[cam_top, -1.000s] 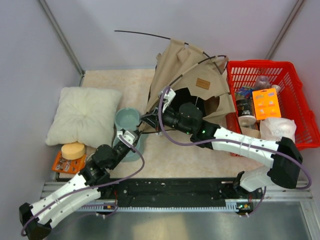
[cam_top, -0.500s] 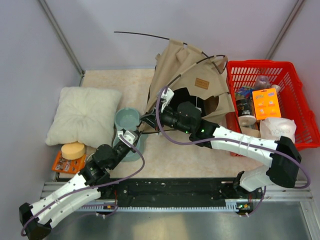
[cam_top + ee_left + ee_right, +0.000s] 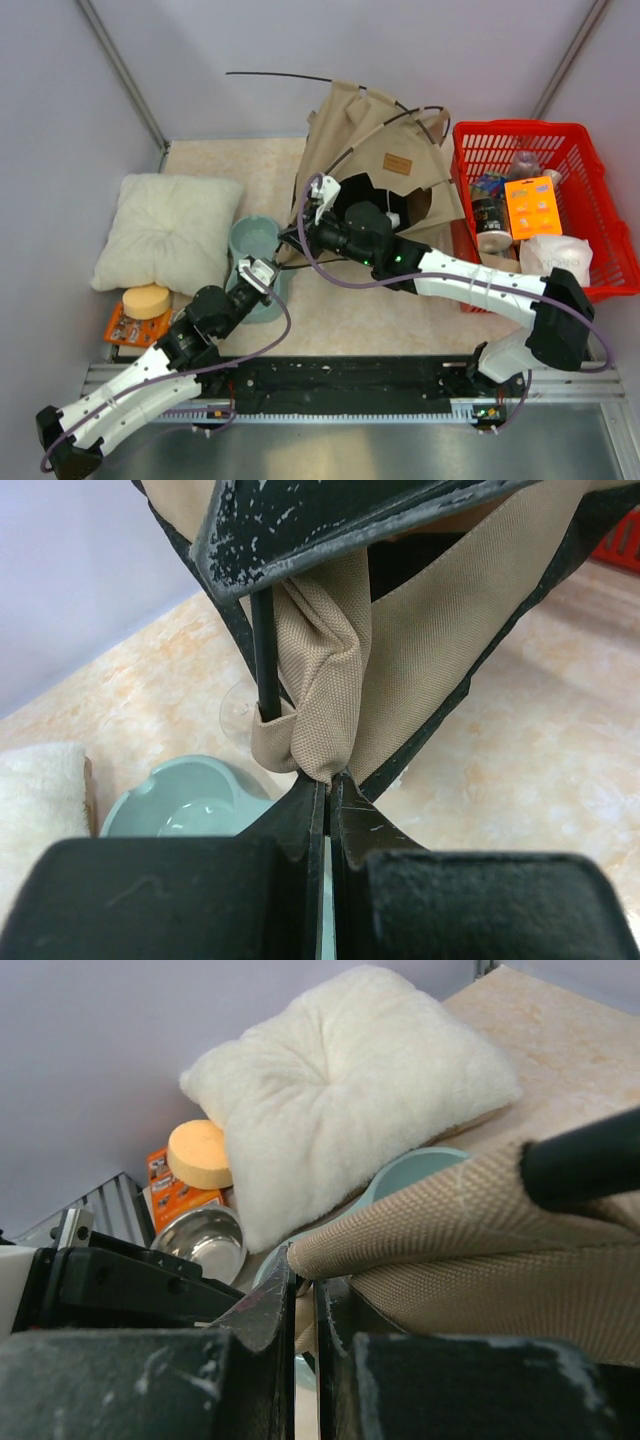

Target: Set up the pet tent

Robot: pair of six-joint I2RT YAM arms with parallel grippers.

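The tan pet tent (image 3: 375, 140) stands slumped at the back centre, with thin black poles (image 3: 280, 75) sticking out to the left and a brown label patch (image 3: 398, 164). My left gripper (image 3: 268, 268) is shut on the tent's lower left corner fabric (image 3: 325, 695), beside a black pole (image 3: 264, 650). My right gripper (image 3: 297, 237) is shut on a tan fabric fold (image 3: 420, 1225) of the same corner, a black pole end (image 3: 585, 1160) just above it.
A cream pillow (image 3: 168, 230) lies at the left, with a mint bowl (image 3: 255, 240) beside it. An orange sponge (image 3: 146, 300) and a steel bowl (image 3: 200, 1240) sit near the front left. A red basket (image 3: 545, 200) with several items stands at the right.
My right gripper has stayed almost still with the tent corner. The tent and its poles have shifted a little leftward. The left arm has barely moved.
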